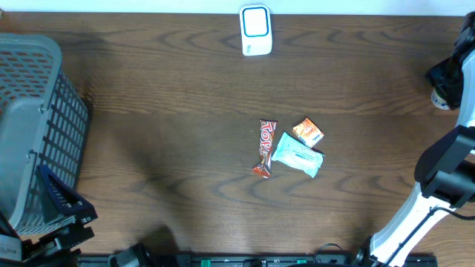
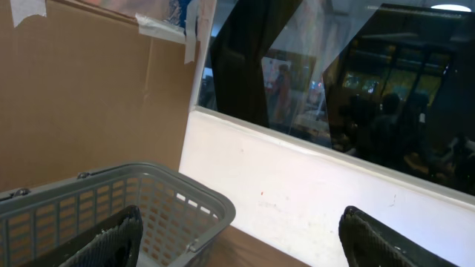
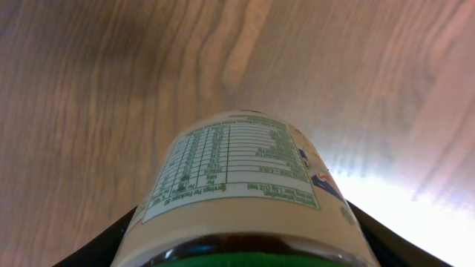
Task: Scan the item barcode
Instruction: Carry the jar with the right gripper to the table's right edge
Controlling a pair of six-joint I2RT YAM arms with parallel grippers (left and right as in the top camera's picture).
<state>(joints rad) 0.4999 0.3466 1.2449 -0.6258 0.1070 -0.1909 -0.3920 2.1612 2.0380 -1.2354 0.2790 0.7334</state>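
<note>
A bottle (image 3: 237, 178) is pinched in the right jaws; the left jaws, spread, point level over the basket (image 2: 148, 178).

One basket (image 1: 65, 137), one scanner (image 1: 255, 30), three snack packets (image 1: 297, 156), one bottle (image 3: 237, 185).

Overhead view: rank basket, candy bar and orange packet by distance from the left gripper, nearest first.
1. basket, far left, beside the left gripper.
2. candy bar, table centre.
3. orange packet, just right of the bar.
</note>
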